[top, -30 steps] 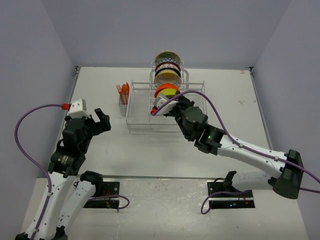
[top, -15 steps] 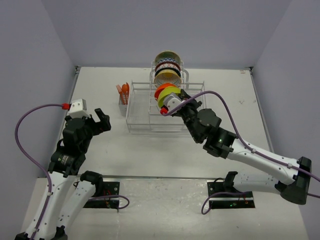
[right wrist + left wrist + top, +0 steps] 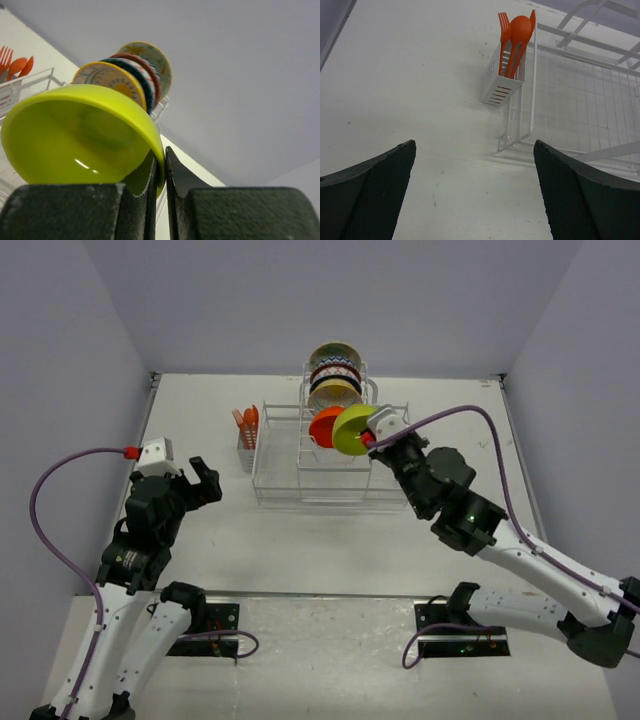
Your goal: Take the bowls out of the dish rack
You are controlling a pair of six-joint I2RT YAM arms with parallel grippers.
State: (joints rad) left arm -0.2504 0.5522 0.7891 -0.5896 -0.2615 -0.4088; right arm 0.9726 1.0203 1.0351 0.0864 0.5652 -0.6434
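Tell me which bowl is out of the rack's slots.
The lime-green bowl: the right gripper pinches its rim and holds it up out of the dish rack, while the orange bowl and the others stand in slots.

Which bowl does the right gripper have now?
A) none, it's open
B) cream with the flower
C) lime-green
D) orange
C: the right wrist view shows the right gripper pinched on the rim of the lime-green bowl, while the orange bowl sits in the dish rack.
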